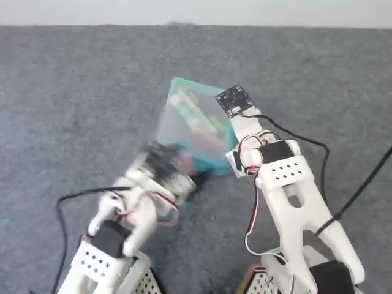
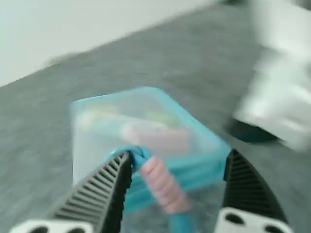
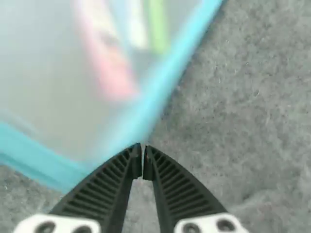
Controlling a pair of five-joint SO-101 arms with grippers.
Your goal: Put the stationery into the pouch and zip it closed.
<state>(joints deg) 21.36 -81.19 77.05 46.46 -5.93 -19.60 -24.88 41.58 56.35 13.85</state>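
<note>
Pink coiled zip pull (image 2: 163, 187) lies between the spread jaws of the left gripper (image 2: 180, 158), on the teal zip band (image 2: 204, 167), so the step in hand looks like the zipping. To do it well, the left gripper should close squarely on the pull, not on the band. It should then draw along the band's line while the far corner is held firm, so the pouch (image 2: 141, 116) neither bunches nor swings. Just beyond the pull, the stationery (image 2: 155, 136) shows as pink and green shapes inside the clear wall. The left gripper is wide open and grasps nothing; the pull sits nearer one jaw, and whether it touches is unclear. Farther off, the right gripper (image 3: 142, 151) is pinched tight, on nothing, just beside the pouch's teal edge, above grey carpet (image 3: 243, 121).
</note>
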